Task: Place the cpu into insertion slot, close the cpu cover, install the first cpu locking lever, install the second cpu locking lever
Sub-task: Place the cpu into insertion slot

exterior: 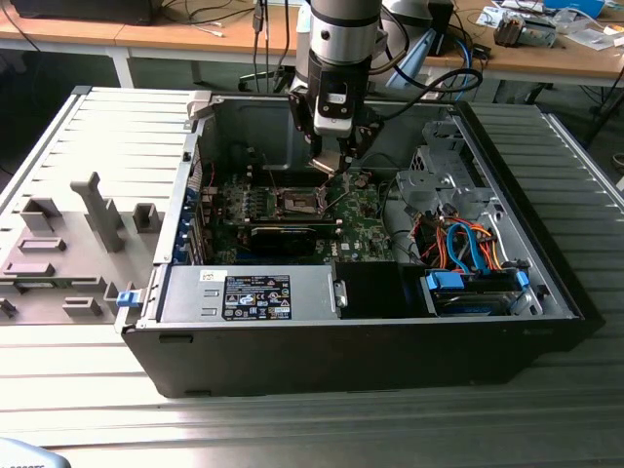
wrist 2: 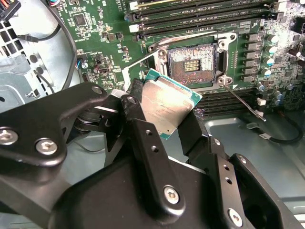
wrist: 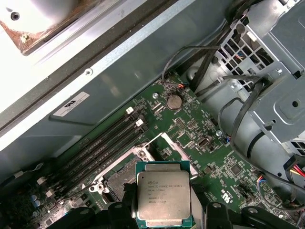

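Observation:
My gripper (exterior: 330, 161) hangs inside the open computer case (exterior: 185, 175), shut on the cpu (exterior: 326, 168). The cpu (wrist 2: 167, 107) (wrist: 163, 198) is a flat square chip with a grey metallic face and green edge, pinched between two black fingers (wrist 2: 138, 119). It hovers tilted just above and beside the insertion slot (wrist 2: 193, 62) (wrist: 121, 176), apart from it. The slot (exterior: 297, 202) lies bare, its dark pin field showing. The cpu cover (wrist: 171, 145) stands swung open at the slot's edge. One thin locking lever (wrist 2: 243, 102) sticks out sideways; another (wrist 2: 190, 37) lies along the slot's rim.
Long black memory slots (wrist 2: 200, 14) flank the socket on the green board. A metal drive cage (exterior: 439, 175) with orange and blue cables (exterior: 468, 249) fills the exterior view's right. A silver-grey power supply (exterior: 253, 292) sits at the front. Grey fixture blocks (exterior: 97, 210) lie outside, at the left.

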You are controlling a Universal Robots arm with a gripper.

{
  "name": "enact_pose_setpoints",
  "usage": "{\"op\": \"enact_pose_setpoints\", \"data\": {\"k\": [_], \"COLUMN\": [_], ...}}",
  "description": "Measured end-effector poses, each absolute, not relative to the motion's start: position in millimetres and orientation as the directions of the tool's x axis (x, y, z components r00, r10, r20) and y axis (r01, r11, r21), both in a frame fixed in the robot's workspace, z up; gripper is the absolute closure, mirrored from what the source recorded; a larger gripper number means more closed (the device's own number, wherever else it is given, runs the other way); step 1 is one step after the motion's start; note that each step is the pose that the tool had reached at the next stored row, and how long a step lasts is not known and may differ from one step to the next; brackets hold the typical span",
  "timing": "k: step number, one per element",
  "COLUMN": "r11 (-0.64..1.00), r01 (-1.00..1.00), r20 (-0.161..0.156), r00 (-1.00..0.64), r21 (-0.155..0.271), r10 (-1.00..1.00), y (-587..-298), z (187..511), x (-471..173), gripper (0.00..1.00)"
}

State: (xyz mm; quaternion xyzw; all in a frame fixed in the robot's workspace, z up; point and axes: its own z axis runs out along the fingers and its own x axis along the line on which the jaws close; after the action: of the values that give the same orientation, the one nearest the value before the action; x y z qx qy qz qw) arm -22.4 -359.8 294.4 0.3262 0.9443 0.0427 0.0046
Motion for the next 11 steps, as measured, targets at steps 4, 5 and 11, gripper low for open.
{"op": "enact_pose_setpoints", "data": {"k": [4,5,11], "r11": [0.781,0.78,0.776], "r01": [0.619,0.62,0.625], "r20": [0.019,0.019,0.019], "r00": [-0.784,-0.784,-0.78], "r21": [0.084,0.084,0.084], "r10": [0.62,0.621,0.625], "y": [-359.8,-359.8,-359.8], "z": [294.4,294.4,294.4], "x": [-22.4,-22.4,-22.4], "gripper": [0.46,0.46,0.46]}}
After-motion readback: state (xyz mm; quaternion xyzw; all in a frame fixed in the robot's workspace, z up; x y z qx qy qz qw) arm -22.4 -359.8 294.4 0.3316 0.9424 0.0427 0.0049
